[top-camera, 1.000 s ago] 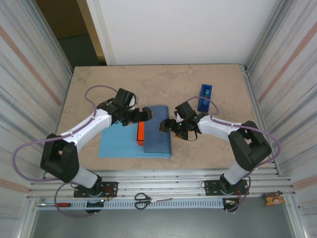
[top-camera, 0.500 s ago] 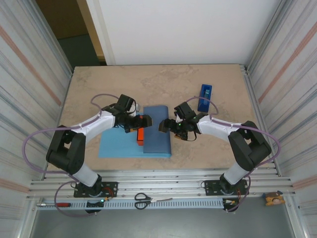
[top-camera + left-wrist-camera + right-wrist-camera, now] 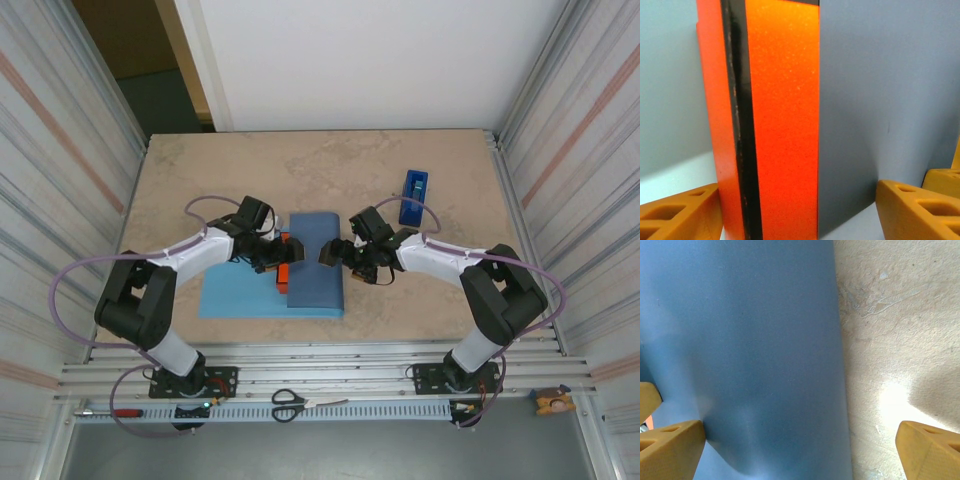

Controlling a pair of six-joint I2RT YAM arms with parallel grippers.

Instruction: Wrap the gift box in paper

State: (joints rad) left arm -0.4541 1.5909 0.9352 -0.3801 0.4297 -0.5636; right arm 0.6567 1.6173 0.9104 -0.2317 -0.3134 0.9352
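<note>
Gift box (image 3: 284, 272) sits near the middle of the table (image 3: 300, 170), on the paper (image 3: 235, 292), and only its left strip of orange shows. The sheet's right side is folded up and over it, dark slate face up, while the light blue left part lies flat on the table.

Left gripper (image 3: 274, 256) is right down at that bare orange strip. From the left wrist, its fingers (image 3: 675, 212) stand apart on either side of the box's uncovered edge and the flap's rim, and I see no firm pinch. Right gripper (image 3: 338, 256) hovers at the flap's right fold, jaws spread wide and nothing between them but slate paper and bare tabletop.

My read: first fold is on, and the job now is to hold that flap in place against the box. Next up, I'd say, the flat left part has to come up and over to meet the flap. That calls for one arm pinning the flap while the other lifts the thin edge cleanly. Tape dispenser (image 3: 413, 196) waits well apart, behind the right arm.
</note>
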